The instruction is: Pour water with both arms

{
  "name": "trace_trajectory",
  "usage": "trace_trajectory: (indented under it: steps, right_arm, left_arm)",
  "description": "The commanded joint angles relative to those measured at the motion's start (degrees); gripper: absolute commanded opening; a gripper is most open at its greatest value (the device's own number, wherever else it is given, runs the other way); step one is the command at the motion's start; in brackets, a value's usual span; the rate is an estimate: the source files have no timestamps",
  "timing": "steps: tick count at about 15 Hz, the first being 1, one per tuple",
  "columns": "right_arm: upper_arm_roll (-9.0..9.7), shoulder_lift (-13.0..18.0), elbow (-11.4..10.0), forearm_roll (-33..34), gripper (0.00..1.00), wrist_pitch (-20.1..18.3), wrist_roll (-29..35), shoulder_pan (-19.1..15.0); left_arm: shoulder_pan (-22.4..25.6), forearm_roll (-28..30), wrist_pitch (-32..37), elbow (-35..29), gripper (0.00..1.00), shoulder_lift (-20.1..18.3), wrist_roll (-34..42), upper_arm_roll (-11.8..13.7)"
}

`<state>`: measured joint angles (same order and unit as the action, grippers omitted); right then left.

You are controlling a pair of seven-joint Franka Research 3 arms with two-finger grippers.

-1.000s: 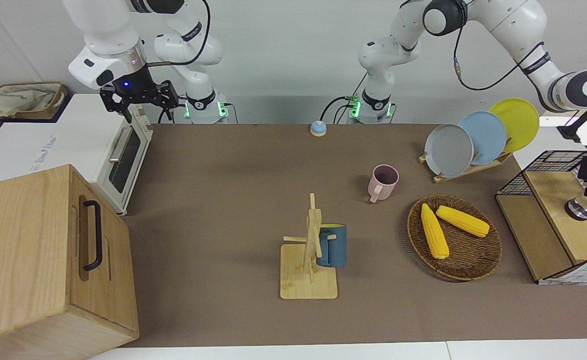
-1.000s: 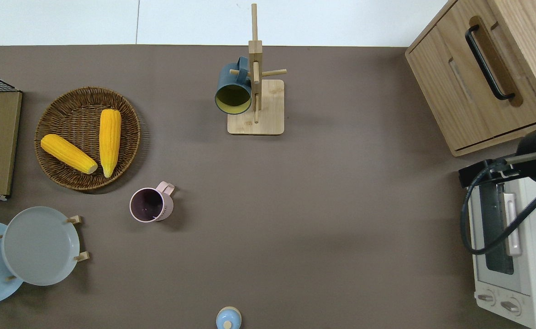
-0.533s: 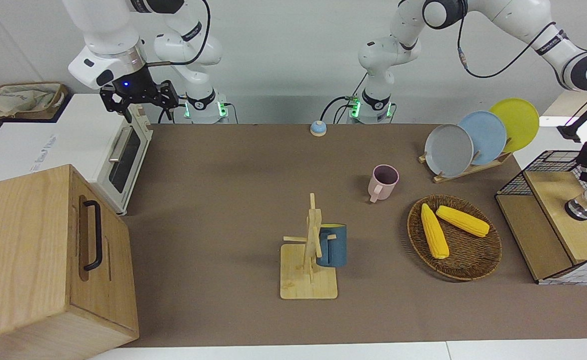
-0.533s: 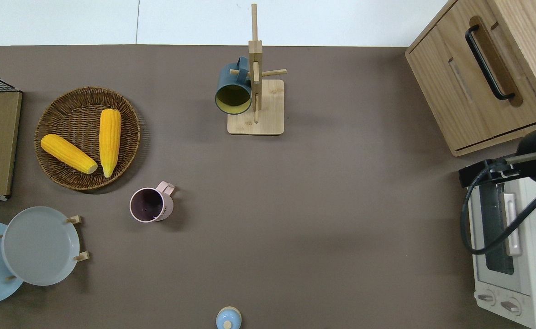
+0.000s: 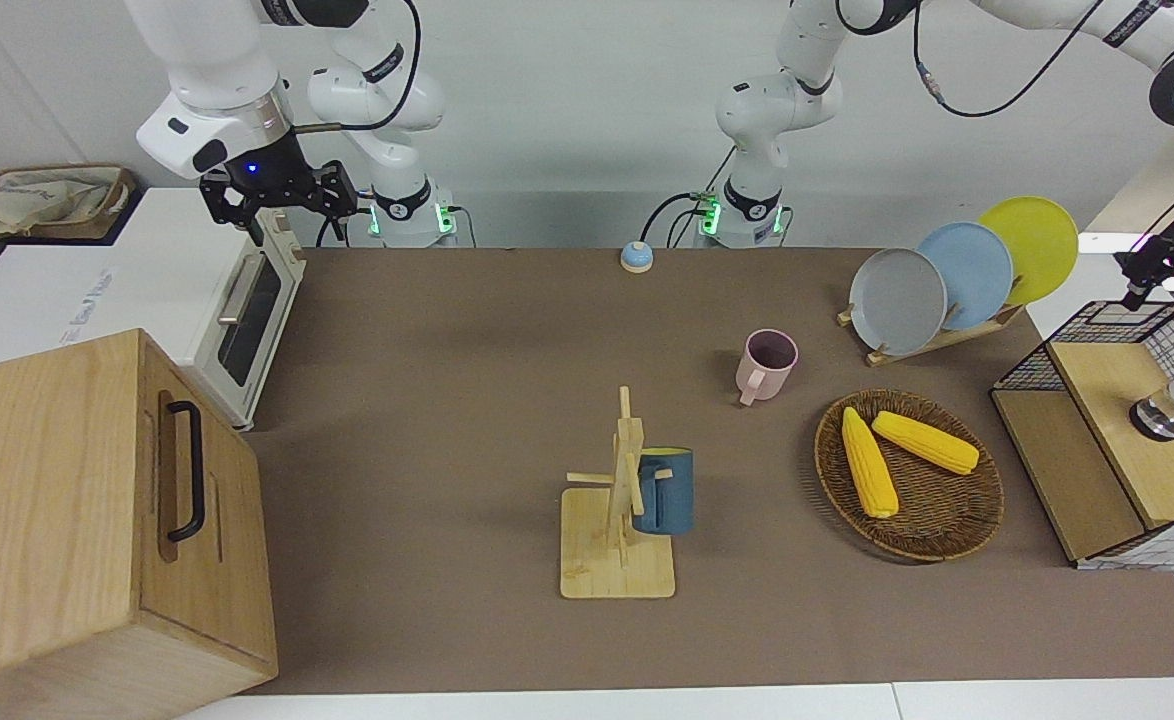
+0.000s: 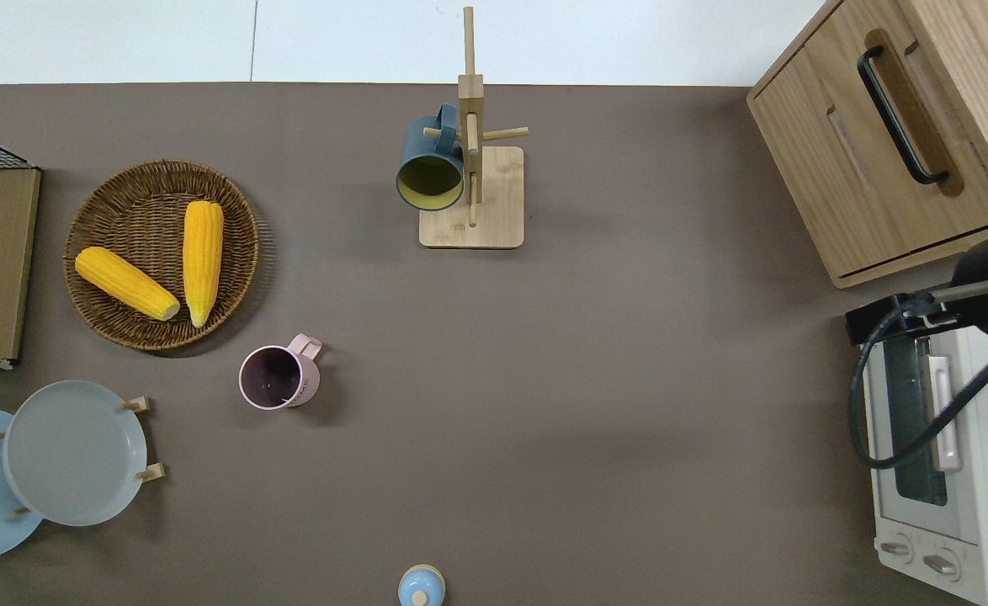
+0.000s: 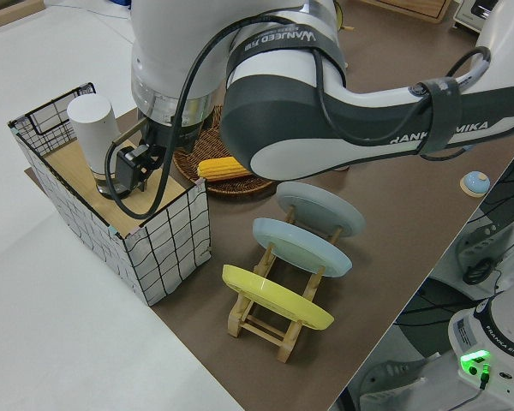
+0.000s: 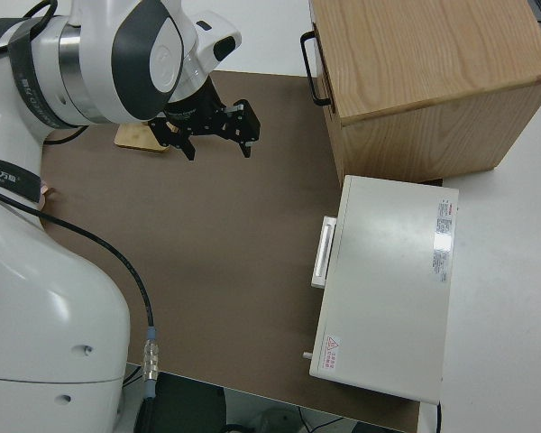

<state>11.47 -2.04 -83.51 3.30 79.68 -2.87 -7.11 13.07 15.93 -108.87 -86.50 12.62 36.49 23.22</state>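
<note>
Left gripper [image 7: 135,175] is at the wire crate [image 7: 167,248] on the left arm's end of the table, just beside the white bottle [image 7: 96,133], not touching it; it's wide open. Right gripper [image 8: 218,135] hangs open, holding nothing, parked.

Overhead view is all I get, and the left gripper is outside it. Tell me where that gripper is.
Observer: The left gripper is up over the wire basket at the left arm's end of the table, by a white cylinder.
Operator: Describe how that cylinder stands.
Observer: It stands upright on the wooden board inside the basket. The front view shows the gripper apart from it.
Operator: Report the right gripper's fingers.
Observer: The right arm is parked, and the side view shows the right gripper open and holding nothing.
</note>
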Motion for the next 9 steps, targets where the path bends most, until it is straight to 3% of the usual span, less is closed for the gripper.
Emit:
trace_trajectory:
  steps: [1, 9]
  right_arm:
    - [0.04, 0.4, 0.1, -1.0, 0.987, -0.1, -0.7, -0.3]
    - [0.04, 0.4, 0.1, -1.0, 0.985, -0.1, -0.7, -0.4]
  left_arm:
    - [-3.9, -4.6, 5.1, -0.2, 1.00, -4.3, -6.5, -0.2]
    - [-11.2, -10.2, 13.8, -1.5, 1.00, -10.9, -14.1, -2.7]
